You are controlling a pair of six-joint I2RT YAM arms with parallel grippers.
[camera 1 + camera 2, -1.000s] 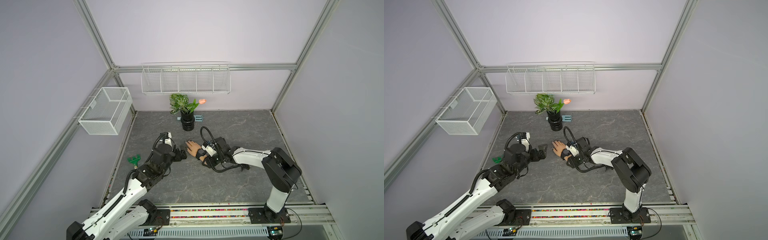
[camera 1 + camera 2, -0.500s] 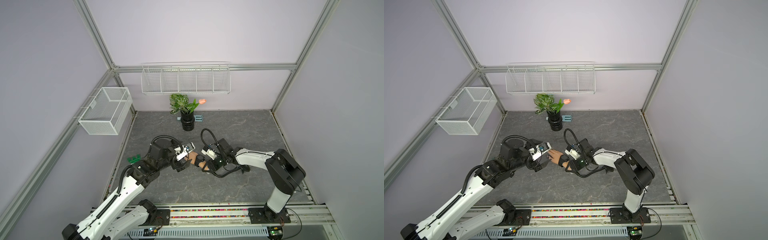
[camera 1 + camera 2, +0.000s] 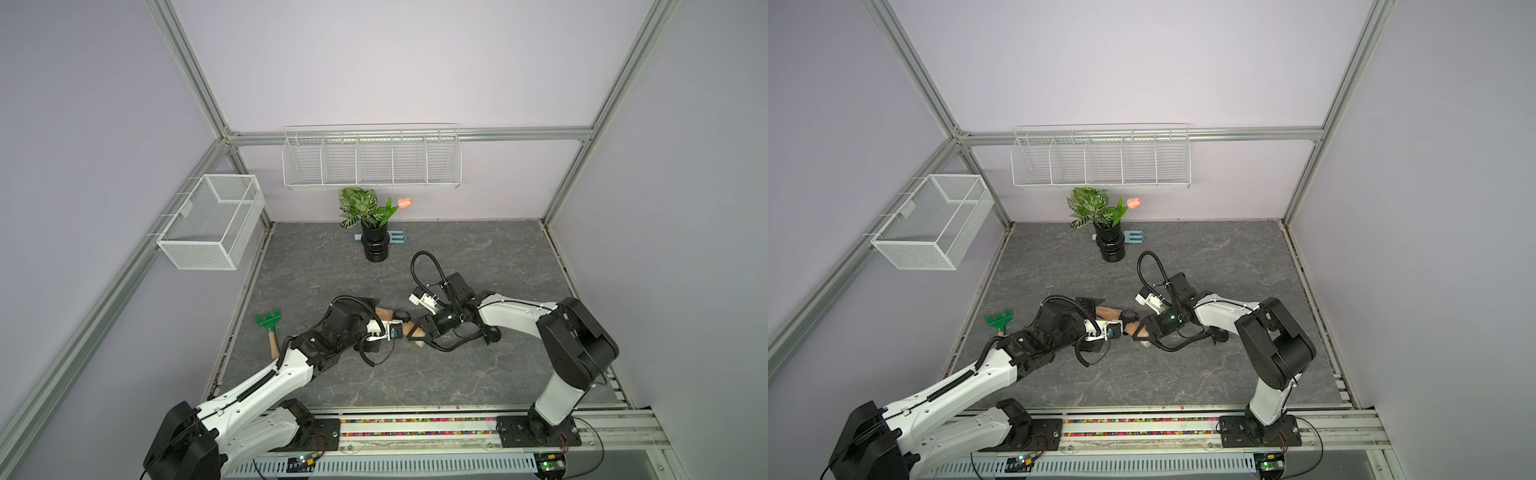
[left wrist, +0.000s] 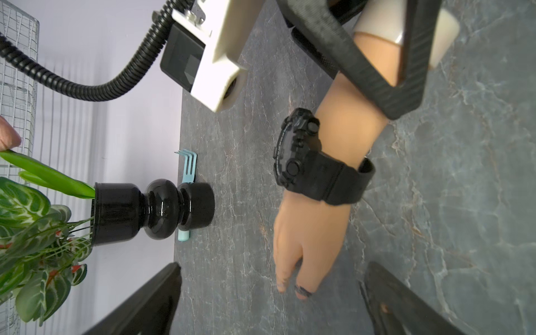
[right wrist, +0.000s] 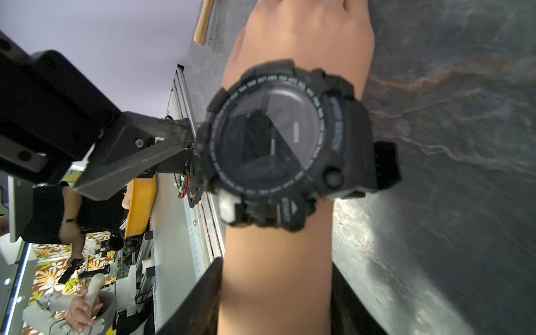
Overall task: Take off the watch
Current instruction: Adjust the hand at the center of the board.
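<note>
An all-black watch [image 4: 301, 156] with a chunky round case [image 5: 278, 145] sits strapped on the wrist of a mannequin hand [image 4: 307, 240]. It also shows in both top views [image 3: 401, 314] [image 3: 1128, 316]. My right gripper [image 5: 275, 304] [image 3: 417, 330] is shut on the mannequin forearm just behind the watch. My left gripper [image 4: 272, 301] [image 3: 380, 322] is open, its jaws wide on either side of the hand's fingertips, touching nothing. One of its fingers [image 5: 130, 156] reaches close to the side of the watch case.
A black ribbed vase [image 3: 375, 247] with a plant and a pink tulip stands at the back, with a light blue tool [image 3: 399, 237] behind it. A green rake [image 3: 269, 322] lies at the left edge. Wire baskets [image 3: 212, 226] [image 3: 372, 158] hang on the walls.
My left arm has swung in from the left, and its open jaws now straddle the hand's fingertips. The right gripper keeps its hold and has drawn the forearm slightly toward the front.
</note>
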